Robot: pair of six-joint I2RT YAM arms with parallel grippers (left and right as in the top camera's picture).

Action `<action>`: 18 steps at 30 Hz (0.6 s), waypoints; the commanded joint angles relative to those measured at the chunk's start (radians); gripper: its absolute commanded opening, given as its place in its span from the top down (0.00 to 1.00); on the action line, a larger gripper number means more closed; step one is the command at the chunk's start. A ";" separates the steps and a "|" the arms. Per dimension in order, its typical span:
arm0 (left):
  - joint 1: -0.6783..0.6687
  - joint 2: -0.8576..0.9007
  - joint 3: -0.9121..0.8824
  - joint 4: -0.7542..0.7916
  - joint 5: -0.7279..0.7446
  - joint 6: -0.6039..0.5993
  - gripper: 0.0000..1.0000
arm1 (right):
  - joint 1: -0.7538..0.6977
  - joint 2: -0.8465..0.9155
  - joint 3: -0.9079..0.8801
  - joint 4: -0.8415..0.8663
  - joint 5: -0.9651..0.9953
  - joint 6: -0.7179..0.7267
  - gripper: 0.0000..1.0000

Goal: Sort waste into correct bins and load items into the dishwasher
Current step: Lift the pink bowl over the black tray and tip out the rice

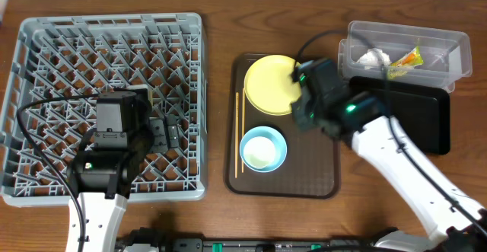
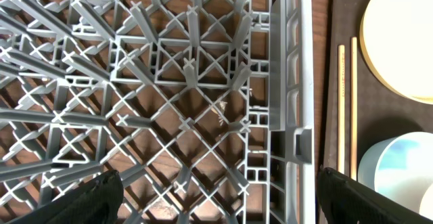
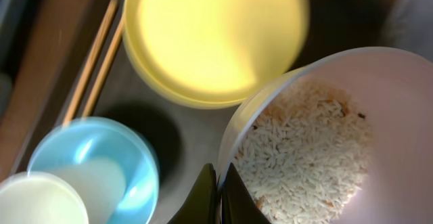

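Observation:
My right gripper is shut on the rim of the pinkish-white bowl, which holds rice scraps. It is lifted over the brown tray beside the yellow plate. From overhead the right gripper hides the bowl. A light blue bowl with a white cup in it sits below the plate, and chopsticks lie to their left. My left gripper is open over the grey dish rack, holding nothing. The clear tub holds the tissue and wrapper.
The brown serving tray lies between the rack and the black tray, which sits in front of the clear tub. The rack's right wall runs close to the serving tray's left edge.

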 commanded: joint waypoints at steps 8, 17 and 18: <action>-0.003 0.000 0.018 0.000 0.002 -0.006 0.07 | -0.299 0.002 0.112 -0.026 -0.248 0.072 0.99; -0.003 0.000 0.018 0.000 0.002 -0.006 0.07 | -0.583 0.002 0.016 0.002 -0.586 0.031 0.99; -0.003 0.000 0.018 0.000 0.002 -0.006 0.07 | -0.617 0.002 -0.011 0.018 -0.637 0.021 0.99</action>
